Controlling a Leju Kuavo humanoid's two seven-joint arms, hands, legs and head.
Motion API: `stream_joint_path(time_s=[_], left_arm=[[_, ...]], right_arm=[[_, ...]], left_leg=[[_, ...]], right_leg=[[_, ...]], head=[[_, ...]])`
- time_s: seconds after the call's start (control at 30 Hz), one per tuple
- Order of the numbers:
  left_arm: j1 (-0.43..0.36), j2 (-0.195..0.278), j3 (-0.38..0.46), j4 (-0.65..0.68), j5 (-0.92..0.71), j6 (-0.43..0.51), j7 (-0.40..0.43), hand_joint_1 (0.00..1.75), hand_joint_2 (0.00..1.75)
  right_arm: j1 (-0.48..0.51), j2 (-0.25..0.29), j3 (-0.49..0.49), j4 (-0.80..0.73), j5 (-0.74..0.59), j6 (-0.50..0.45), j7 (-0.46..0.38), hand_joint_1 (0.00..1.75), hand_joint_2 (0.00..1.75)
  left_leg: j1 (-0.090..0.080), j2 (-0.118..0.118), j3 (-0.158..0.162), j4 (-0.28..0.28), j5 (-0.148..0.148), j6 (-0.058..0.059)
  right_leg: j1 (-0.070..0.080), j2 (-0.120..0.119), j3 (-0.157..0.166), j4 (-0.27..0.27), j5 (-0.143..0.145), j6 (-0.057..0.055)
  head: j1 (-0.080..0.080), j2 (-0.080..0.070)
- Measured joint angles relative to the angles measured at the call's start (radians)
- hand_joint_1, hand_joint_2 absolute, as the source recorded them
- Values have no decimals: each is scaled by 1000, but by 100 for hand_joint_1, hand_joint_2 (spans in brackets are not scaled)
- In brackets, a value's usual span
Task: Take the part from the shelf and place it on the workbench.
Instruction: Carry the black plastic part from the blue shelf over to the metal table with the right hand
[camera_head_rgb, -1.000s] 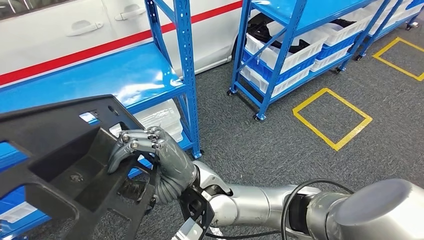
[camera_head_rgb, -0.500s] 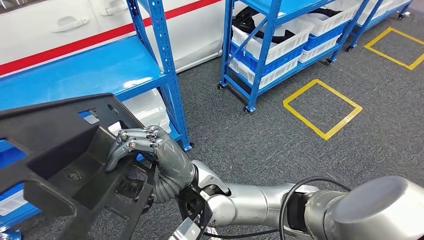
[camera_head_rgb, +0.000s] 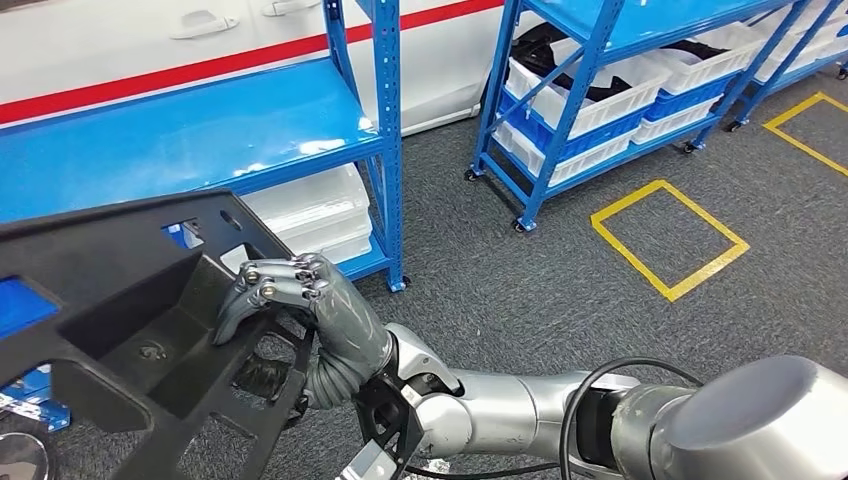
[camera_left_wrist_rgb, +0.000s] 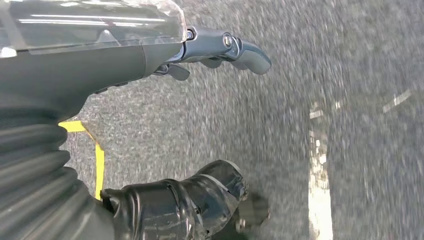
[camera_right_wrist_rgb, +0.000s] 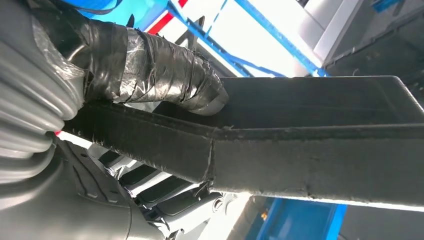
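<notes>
Black moulded plastic, in the form of a large flat part (camera_head_rgb: 120, 310) with a recessed tray and several rectangular cut-outs, occupies the lower left of the head view. It is held clear of the blue steel shelf unit (camera_head_rgb: 200, 140) behind it and is not resting on any surface that can be seen. The right hand (camera_head_rgb: 300, 310), grey with a ribbed wrist cover, grips the part at an inner rim beside one of the cut-outs: its fingers (camera_head_rgb: 275, 285) are curled over the top of the rim. In the right wrist view the tape-wrapped thumb (camera_right_wrist_rgb: 165, 75) presses against the upper face of the same part (camera_right_wrist_rgb: 310, 165), with silver-grey fingers showing under the rim.

The left hand (camera_left_wrist_rgb: 165, 125) appears in the left wrist view above grey carpet. Its thumb (camera_left_wrist_rgb: 190, 200) and its fingers (camera_left_wrist_rgb: 235, 47) stand well apart, and nothing lies between them.

Beneath the shelf unit's blue deck sits a stack of translucent white plastic bins (camera_head_rgb: 310, 215). A second blue shelf unit on castors (camera_head_rgb: 620, 90) stands further off, loaded with white and blue crates. A yellow taped square (camera_head_rgb: 668, 238) marks the grey carpet floor (camera_head_rgb: 520, 290) near it. A white panel with a red stripe (camera_head_rgb: 150, 70) runs behind the first shelf unit.
</notes>
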Motion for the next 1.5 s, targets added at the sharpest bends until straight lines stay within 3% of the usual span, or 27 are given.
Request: stream_joint_path(time_s=[0.07,0.1,0.13,0.2,0.27,0.33,0.37,0.43,0.5,0.57,0.6,0.63,0.67,0.73,0.8,0.87,0.93,1.03,1.07,1.1,1.13,1.17,1.23,1.3,1.37,1.43,1.5], left_arm=[[0,3,-2,0,0,0,0,0,175],[0,3,-3,0,-1,0,0,0,175],[0,3,-5,0,-1,0,0,0,175],[-1,2,-9,0,-2,0,-2,0,175],[-2,1,-12,0,-2,3,-3,0,175],[0,2,-14,0,0,4,-3,0,175],[2,4,-15,0,0,5,-3,0,175],[4,4,-16,0,0,5,-3,0,175],[2,3,-16,-1,0,5,-3,0,175],[1,2,-17,-1,0,5,-3,0,175],[2,2,-17,-1,0,4,-3,0,175],[3,2,-17,-1,0,4,-3,0,175],[3,2,-17,-1,0,4,-2,0,175],[2,2,-17,-1,0,4,-2,0,175],[-1,2,-17,-1,0,4,-2,0,175],[1,2,-17,-1,0,3,-1,0,175],[3,1,-17,-1,0,3,0,0,175],[2,1,-17,-1,0,3,1,0,175],[1,2,-17,-1,0,3,2,0,175],[1,2,-17,-1,0,2,3,0,175],[1,2,-17,-1,0,2,4,0,175],[1,1,-17,-1,0,1,4,0,175],[1,1,-17,-1,0,1,5,0,175],[1,1,-17,-1,1,1,6,0,175],[3,4,-17,-1,3,0,8,0,175],[6,4,-17,-2,4,0,9,0,175],[5,3,-17,-3,3,0,9,0,175]], right_arm=[[4,0,0,0,0,0,2,175,175],[5,0,0,0,0,0,3,175,175],[5,0,0,0,0,0,4,175,175],[5,0,0,0,0,0,5,175,175],[5,0,0,0,0,-1,6,175,175],[5,0,0,0,0,-2,6,175,175],[5,0,0,0,0,-2,6,175,175],[4,1,0,0,0,-4,6,175,175],[5,1,0,0,0,-5,7,175,175],[5,1,0,0,-1,-4,6,175,175],[5,1,0,0,-2,-4,6,175,175],[5,1,0,0,-2,-4,6,175,175],[5,1,0,0,-2,-4,6,175,175],[4,1,0,0,-3,-4,5,175,175],[3,2,0,0,-4,-3,4,175,175],[3,2,0,0,-4,-3,4,175,175],[3,1,0,0,-5,-3,4,175,175],[3,1,0,0,-5,-3,3,175,175],[4,1,0,0,-5,-3,3,175,175],[5,1,0,0,-6,-3,3,175,175],[5,1,0,0,-6,-2,2,175,175],[5,1,0,0,-6,-2,2,175,175],[4,1,0,0,-6,-2,2,175,175],[5,1,0,0,-6,-2,1,175,175],[4,1,0,1,-7,-2,0,175,175],[3,2,0,1,-7,-2,-1,175,175],[2,3,0,1,-7,-2,-3,175,175]], left_leg=[[-4,-19,-5,5,1,3],[-6,-30,-7,10,1,3],[-6,-41,-9,17,-1,3],[-7,-61,-20,36,-8,0],[-5,-80,-40,54,-10,-7],[-3,-97,-52,57,-4,-15],[-3,-96,-56,60,-6,-20],[-2,-63,-78,106,-37,-33],[7,-23,-129,219,-95,-51],[18,-11,-172,310,-124,-63],[23,-9,-171,311,-115,-66],[27,-4,-151,274,-89,-69],[30,7,-116,208,-55,-70],[24,40,-48,82,-14,-68],[12,52,-29,40,-13,-60],[7,36,-29,32,-7,-46],[8,20,-24,19,2,-28],[7,-6,-24,15,8,-10],[5,-17,-25,17,8,-8],[4,-29,-26,20,8,-7],[3,-43,-26,24,7,-7],[3,-56,-27,29,5,-8],[3,-82,-37,49,-2,-15],[4,-104,-55,65,-4,-24],[6,-121,-66,65,0,-32],[2,-87,-81,90,-15,-42],[3,-27,-127,187,-67,-54]], right_leg=[[6,6,-38,84,-16,-3],[7,8,-33,74,3,-4],[8,12,-12,28,36,-6],[6,48,42,-89,87,-10],[4,75,65,-146,96,-12],[4,63,66,-155,97,-16],[3,54,67,-161,100,-21],[-2,31,72,-171,107,-29],[0,6,75,-174,108,-32],[0,-19,74,-174,108,-31],[0,-29,74,-174,107,-31],[-1,-39,75,-174,107,-30],[-1,-47,76,-174,106,-28],[0,-60,79,-175,104,-21],[2,-72,81,-178,105,-9],[-1,-83,86,-180,103,5],[-5,-60,77,-151,77,11],[3,-4,-6,30,-14,0],[6,3,-31,83,-29,-3],[8,6,-41,102,-23,-5],[8,9,-33,81,0,-7],[8,16,-8,28,35,-9],[1,60,45,-91,83,-8],[-1,89,64,-138,89,-8],[-1,70,63,-142,92,-15],[-4,47,66,-149,96,-23],[-2,22,69,-154,97,-27]], head=[[0,0],[0,0],[0,0],[0,0],[-2,0],[-2,0],[-2,0],[-5,0],[-8,0],[-8,0],[-8,0],[-8,0],[-8,0],[-8,0],[-7,0],[-6,0],[-6,0],[-6,0],[-6,0],[-6,0],[-6,0],[-6,0],[-8,0],[-9,0],[-10,0],[-13,0],[-17,0]])
